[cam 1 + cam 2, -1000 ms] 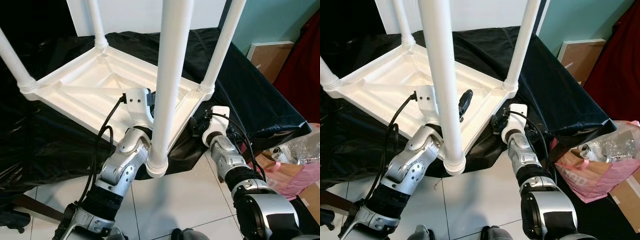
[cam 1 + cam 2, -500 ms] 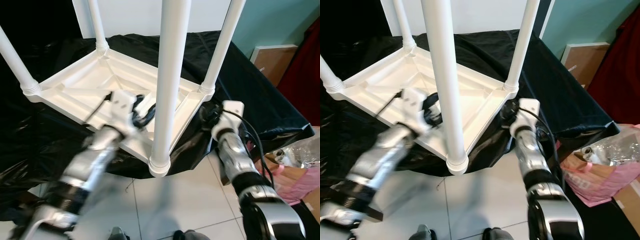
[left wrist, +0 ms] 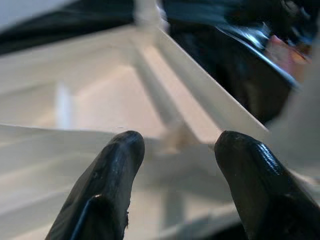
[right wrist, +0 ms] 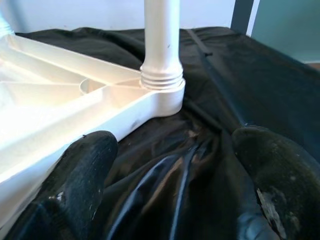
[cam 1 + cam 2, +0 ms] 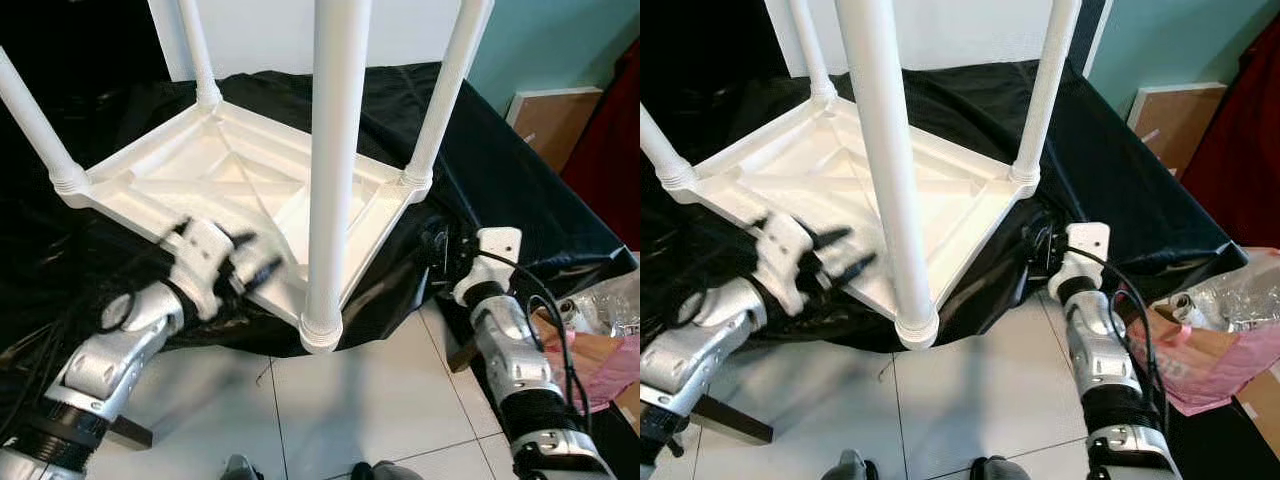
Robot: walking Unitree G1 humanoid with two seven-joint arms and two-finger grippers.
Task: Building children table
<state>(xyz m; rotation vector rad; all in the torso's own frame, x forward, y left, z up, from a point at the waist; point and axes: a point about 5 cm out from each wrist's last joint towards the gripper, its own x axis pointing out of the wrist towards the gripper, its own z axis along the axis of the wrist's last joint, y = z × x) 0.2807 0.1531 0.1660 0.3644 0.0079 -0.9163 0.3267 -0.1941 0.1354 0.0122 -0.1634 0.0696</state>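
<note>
A black-draped desk carries the upturned white children's table, legs pointing up. The left claw, fingers spread and empty, sits by the near edge beside the nearest leg; the right claw, open too, faces the right corner.

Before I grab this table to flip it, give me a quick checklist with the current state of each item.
1. All four legs seated in the upturned white table: cannot tell; four stand upright in the corner sockets, tightness not visible.
2. Left hand open: ok, fingers apart in its wrist view.
3. Left hand at the table: ok, hovering at the near rim, holding nothing.
4. Right hand open: ok, fingers spread.
5. Right hand lined up: not ok, it sits off the table over the black cover, facing the corner leg.
6. Near leg clear of both arms: ok.
</note>
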